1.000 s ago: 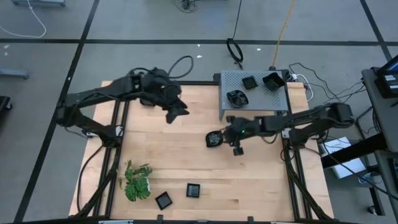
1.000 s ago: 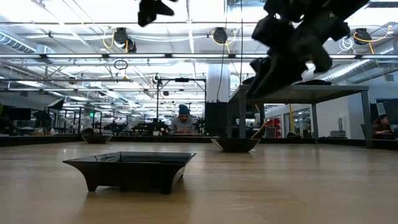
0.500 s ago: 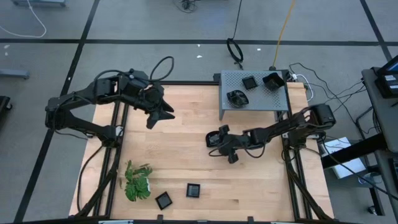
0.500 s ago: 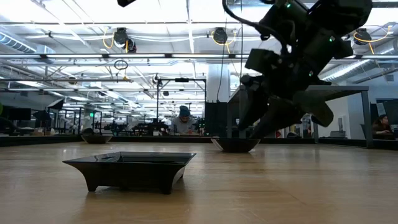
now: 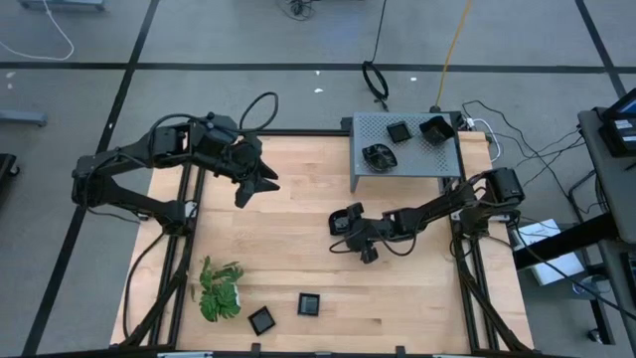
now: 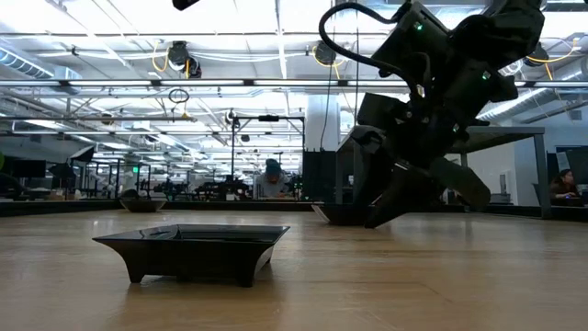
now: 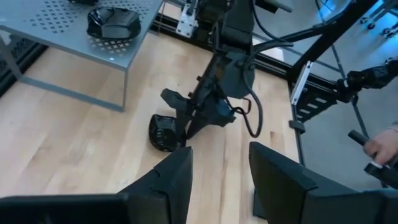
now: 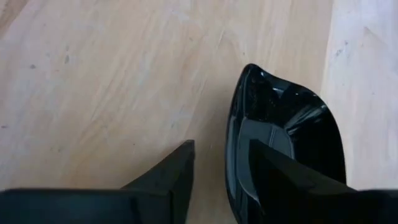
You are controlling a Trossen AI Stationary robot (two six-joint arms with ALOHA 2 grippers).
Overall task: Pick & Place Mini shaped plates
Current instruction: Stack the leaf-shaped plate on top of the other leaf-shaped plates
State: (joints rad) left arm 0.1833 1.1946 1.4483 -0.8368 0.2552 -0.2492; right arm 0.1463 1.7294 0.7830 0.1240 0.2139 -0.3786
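Wooden tabletop [image 5: 298, 249] is carrying a leaf-like plate [image 8: 283, 140]; your right pincer [image 8: 221, 163] is straddling its rim, released, lining up to grasp, while your left pincer [image 5: 248, 184] is waiting released.

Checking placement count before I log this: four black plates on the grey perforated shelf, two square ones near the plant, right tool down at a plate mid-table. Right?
Not quite: the high view shows three black plates on the grey perforated shelf, not four. The rest holds: two square plates lie near the plant, and the right tool is down at a plate mid-table.
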